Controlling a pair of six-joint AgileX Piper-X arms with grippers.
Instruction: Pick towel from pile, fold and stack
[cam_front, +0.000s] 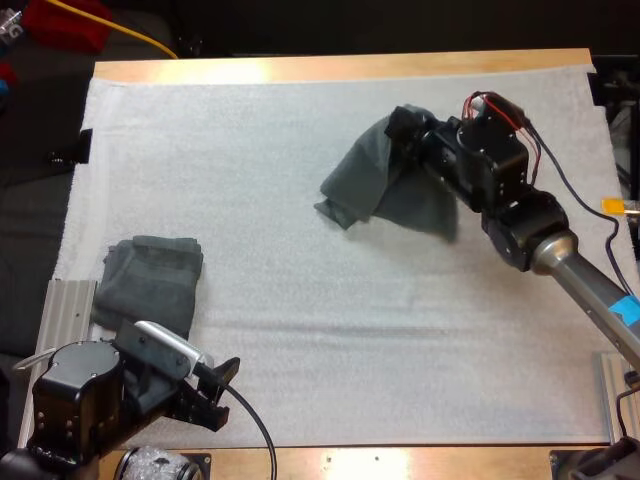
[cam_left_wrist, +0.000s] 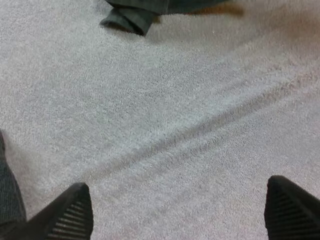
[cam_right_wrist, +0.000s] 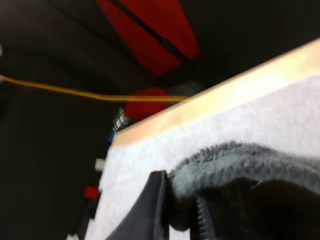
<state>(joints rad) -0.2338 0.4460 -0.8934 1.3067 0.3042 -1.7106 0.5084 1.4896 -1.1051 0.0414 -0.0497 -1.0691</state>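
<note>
In the high view, the right gripper (cam_front: 398, 128) is reaching over the far right part of the white mat (cam_front: 300, 330) and gripping the crumpled towel (cam_front: 372, 185), which is drooping from it toward the middle of the mat. Whether the towel's lowest corner is touching the mat I cannot tell. The folded towel (cam_front: 152, 280) is lying flat near the mat's left edge, well apart from the crumpled one. The left gripper (cam_front: 215, 392) is hovering just beside the folded towel, at the near side of the table (cam_front: 340, 68).

In the left wrist view, the left fingers (cam_left_wrist: 70, 212) are standing wide apart over bare mat, grasping nothing. The folded towel's edge is showing beside one finger, and a corner of the crumpled towel is lying farther off.

In the right wrist view, the right fingers (cam_right_wrist: 152, 207) are pinching a ridge of the crumpled towel from both sides, near the mat's far edge and the table's wooden rim.
</note>
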